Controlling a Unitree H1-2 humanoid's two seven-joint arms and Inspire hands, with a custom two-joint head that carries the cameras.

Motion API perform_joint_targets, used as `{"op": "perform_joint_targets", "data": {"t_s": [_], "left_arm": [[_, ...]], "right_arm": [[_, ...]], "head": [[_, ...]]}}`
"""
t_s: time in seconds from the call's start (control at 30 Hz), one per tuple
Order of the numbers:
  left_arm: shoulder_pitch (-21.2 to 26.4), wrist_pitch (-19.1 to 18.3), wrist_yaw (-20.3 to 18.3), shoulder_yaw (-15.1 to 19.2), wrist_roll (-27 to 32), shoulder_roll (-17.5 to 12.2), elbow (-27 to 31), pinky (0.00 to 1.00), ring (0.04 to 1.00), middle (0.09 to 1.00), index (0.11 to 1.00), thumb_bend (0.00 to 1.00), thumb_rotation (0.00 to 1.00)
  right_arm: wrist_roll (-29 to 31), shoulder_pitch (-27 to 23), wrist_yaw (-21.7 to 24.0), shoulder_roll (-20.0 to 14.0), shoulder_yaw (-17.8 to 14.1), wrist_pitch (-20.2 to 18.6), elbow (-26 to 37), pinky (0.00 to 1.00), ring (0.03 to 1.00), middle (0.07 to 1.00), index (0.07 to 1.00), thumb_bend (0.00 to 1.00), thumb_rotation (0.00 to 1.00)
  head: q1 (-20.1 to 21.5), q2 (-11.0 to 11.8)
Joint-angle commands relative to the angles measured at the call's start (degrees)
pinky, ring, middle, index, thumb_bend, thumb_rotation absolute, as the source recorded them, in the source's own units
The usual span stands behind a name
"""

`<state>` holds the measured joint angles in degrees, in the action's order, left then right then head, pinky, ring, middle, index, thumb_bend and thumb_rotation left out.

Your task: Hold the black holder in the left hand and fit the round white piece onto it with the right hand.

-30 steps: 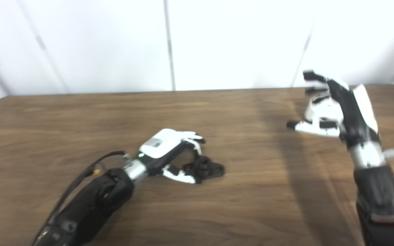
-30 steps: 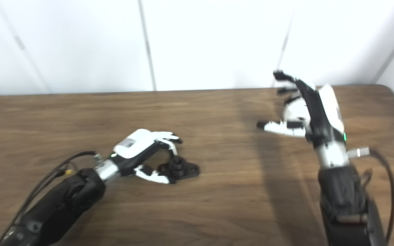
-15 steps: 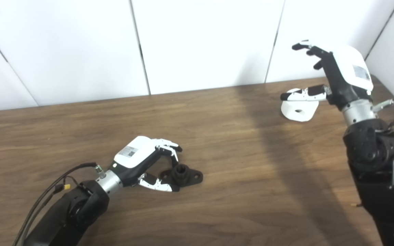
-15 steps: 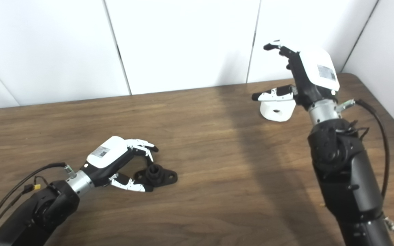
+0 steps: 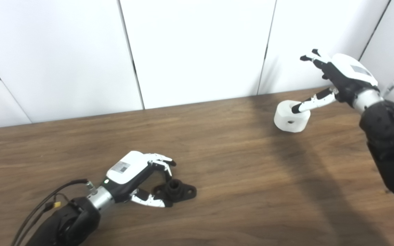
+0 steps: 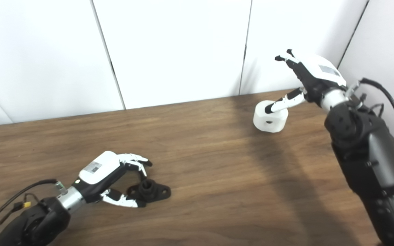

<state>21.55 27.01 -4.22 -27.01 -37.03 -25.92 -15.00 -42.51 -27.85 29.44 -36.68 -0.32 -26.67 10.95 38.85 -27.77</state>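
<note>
Worktop point(image 5: 217, 143): dark brown wood grain, grain running left to right, fills lower part of both views. Far edge meets wall. Broad soft shadow band crosses worktop right of centre, from far edge toward near edge.

Back wall point(image 5: 197, 44): plain white panels, split by thin dark vertical seams point(image 5: 131, 65), some slanted in view. Second white wall point(image 6: 385, 51) at far right, meeting back wall at corner.

Light: bright, even, diffuse; slight grey shading on wall near right corner. Floor not visible.

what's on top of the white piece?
The right hand has one finger reaching over the white piece; contact unclear. Its underside on the table is hidden.
</note>
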Motion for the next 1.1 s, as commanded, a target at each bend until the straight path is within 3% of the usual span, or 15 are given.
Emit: {"op": "perform_joint_targets", "data": {"t_s": [0.0, 0.17, 0.43, 0.77, 1.07], "left_arm": [[-2.0, -1.0, -3.3, -1.1, -2.3, -2.4, -2.9, 0.73, 0.812, 0.797, 0.486, 0.52, 0.06], [-2.0, -1.0, -3.2, -0.9, -2.3, -2.1, -3.2, 0.74, 0.82, 0.8, 0.486, 0.52, 0.06], [-1.9, -0.5, -2.8, -0.9, -2.5, -2.4, -3.5, 0.74, 0.817, 0.799, 0.486, 0.52, 0.06], [-1.8, -0.6, -3.0, -1.0, -2.4, -2.4, -3.3, 0.75, 0.814, 0.797, 0.486, 0.52, 0.06], [-1.8, -0.6, -3.2, -0.7, -1.8, -2.4, -3.1, 0.76, 0.812, 0.793, 0.486, 0.52, 0.06]], "right_arm": [[0.0, -2.8, 0.0, -2.4, -0.1, -0.1, -0.8, 0.76, 0.963, 1.0, 0.911, 1.0, 0.32], [3.1, -2.6, -0.2, -2.3, -0.3, 0.0, -3.6, 0.79, 0.981, 1.0, 0.958, 1.0, 0.32], [3.5, -2.2, -1.2, -2.2, 0.4, -0.1, -7.5, 0.81, 0.981, 1.0, 0.958, 1.0, 0.32], [5.5, -3.9, -3.1, -1.8, 1.9, 0.3, -15.2, 0.71, 0.922, 1.0, 0.96, 1.0, 0.34], [7.3, -4.9, -5.5, -1.4, 3.9, 1.0, -20.8, 0.74, 0.933, 1.0, 0.95, 1.0, 0.35]], "head": [[0.3, 0.2], [0.1, 0.2], [0.1, 0.4], [-0.3, 0.4], [-0.6, 0.2]]}}
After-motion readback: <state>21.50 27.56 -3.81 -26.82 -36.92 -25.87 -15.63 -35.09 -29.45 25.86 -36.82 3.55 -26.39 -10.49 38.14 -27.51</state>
